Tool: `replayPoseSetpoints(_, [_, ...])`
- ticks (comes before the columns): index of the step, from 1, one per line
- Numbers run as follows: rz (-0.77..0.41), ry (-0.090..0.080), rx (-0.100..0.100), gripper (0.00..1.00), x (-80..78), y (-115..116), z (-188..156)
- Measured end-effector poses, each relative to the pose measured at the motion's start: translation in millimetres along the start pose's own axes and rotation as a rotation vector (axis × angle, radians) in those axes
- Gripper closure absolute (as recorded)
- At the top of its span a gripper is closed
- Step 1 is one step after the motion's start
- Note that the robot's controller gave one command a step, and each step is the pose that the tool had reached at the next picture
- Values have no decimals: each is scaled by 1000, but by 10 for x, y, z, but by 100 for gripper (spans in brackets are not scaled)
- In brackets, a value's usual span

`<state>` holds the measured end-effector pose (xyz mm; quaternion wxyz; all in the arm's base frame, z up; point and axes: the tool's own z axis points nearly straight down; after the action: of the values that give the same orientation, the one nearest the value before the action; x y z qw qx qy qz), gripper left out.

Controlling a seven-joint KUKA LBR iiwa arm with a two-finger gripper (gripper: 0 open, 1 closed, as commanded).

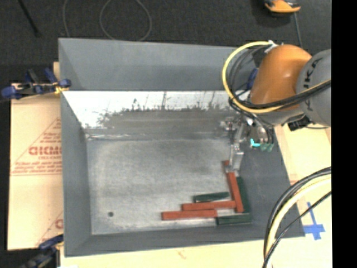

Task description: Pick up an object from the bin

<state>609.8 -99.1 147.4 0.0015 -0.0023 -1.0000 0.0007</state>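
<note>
My gripper [236,156] hangs low at the bin's right side, just above the upper end of a red stick [235,193] that runs down towards the front right corner. A dark green stick [212,196] lies slantwise to the left of that red stick. Below it a second red stick [207,206] lies flat and meets the first one's lower end. Nothing shows held in the gripper.
A third red stick [188,215] and another dark green stick [233,220] lie along the front wall, touching the others. The arm with its orange cover and yellow cable comes in over the right rim. A small dark speck [110,214] sits front left.
</note>
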Motion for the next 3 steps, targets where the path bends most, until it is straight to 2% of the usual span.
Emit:
replayPoseSetpoints(1, [61,-1,-3,0,596,7,786])
replayPoseSetpoints(2, [51,0,-2,0,1233,327,604])
replayPoseSetpoints(3, [19,-9,1,0,1299,383,768])
